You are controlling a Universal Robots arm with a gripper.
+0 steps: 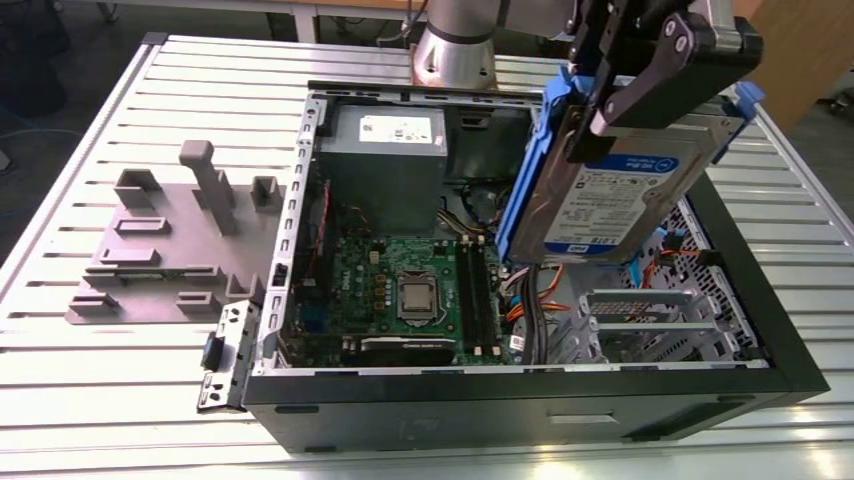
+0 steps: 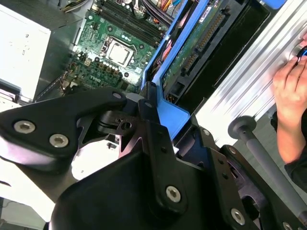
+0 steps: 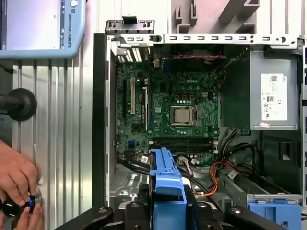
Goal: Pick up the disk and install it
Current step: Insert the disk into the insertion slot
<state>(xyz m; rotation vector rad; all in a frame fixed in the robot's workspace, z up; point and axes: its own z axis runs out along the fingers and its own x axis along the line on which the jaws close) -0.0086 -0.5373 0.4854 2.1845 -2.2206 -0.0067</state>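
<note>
Gripping: black claw (image 1: 614, 108) pinched on the upper end of the blue-framed flat silver disk (image 1: 607, 200) | disk hangs below claw, long axis steeply down | lower end above open black computer case (image 1: 787, 372), near grey metal drive cage (image 1: 643, 308)

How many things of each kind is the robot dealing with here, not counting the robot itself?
Open computer case: 1
Grey metal box inside it: 1
Disk, held by the pincer over the case: 1
Grey holder plate beside the case: 1
Total: 4
</note>
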